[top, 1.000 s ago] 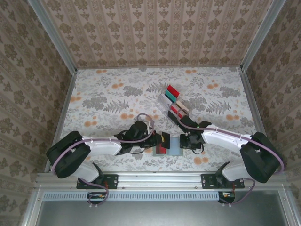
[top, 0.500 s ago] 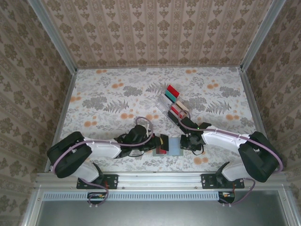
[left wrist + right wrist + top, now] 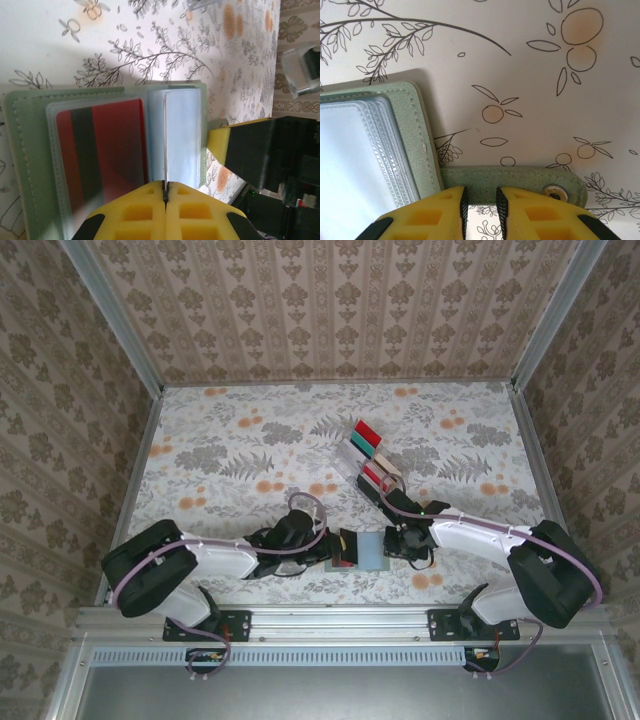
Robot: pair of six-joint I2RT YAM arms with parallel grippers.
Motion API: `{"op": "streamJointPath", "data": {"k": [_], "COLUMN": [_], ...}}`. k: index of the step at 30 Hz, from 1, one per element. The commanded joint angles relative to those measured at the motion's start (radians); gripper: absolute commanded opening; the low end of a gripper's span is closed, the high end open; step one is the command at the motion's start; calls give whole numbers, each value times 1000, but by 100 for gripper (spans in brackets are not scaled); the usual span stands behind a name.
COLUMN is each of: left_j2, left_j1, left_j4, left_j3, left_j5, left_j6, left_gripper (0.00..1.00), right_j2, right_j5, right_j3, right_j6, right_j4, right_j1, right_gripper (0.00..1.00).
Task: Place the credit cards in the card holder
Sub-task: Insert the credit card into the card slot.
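The card holder [image 3: 29,150] lies open near the table's front edge, grey-green with clear pockets. One red credit card with a black stripe [image 3: 112,145] sits in its left pocket. My left gripper [image 3: 165,184] is shut on another credit card [image 3: 165,135], seen edge-on and standing upright over the right pocket [image 3: 182,140]; its colour cannot be told. My right gripper [image 3: 481,195] stands slightly open at the holder's strap [image 3: 520,177], nothing between its fingers. In the top view both grippers, left [image 3: 345,544] and right [image 3: 393,543], flank the holder [image 3: 372,552].
A clear slotted rack [image 3: 340,427] stands mid-table behind the holder, with red [image 3: 367,430], teal [image 3: 361,447] and beige [image 3: 385,462] cards in it. The strap's metal snap [image 3: 553,190] lies right of my right fingers. Patterned walls enclose the table.
My left arm has shifted a little toward the front edge, bringing the held card lower over the holder. The right arm has barely moved.
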Motion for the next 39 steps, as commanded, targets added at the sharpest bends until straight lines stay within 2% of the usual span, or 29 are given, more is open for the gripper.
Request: {"op": "streamJointPath", "data": {"k": [1,15,29,35,39], "left_j2": [35,110,130,151,172], "left_j1": [-11,-25,-43,-42,-46], "left_j4": [56,102,70,54,-17], "left_j3": [-3,9,31,58,114], "left_j5": [-15,1,36,48,59], "left_j6": [-24,-38,-38,-30,-7], "left_gripper": [0,3,8,14,15], "right_j2": [30,45,43,46,42], "right_j5": [-11,-26,-30,-35,-46], "right_j3": [-42,-42,-37,-30,-31], "right_j6": [16,14,16,11,13], "right_j4": [48,74,81,81,94], "right_j1": [-1,-1,1,1,3], "right_gripper": [27,27,27,27,27]}}
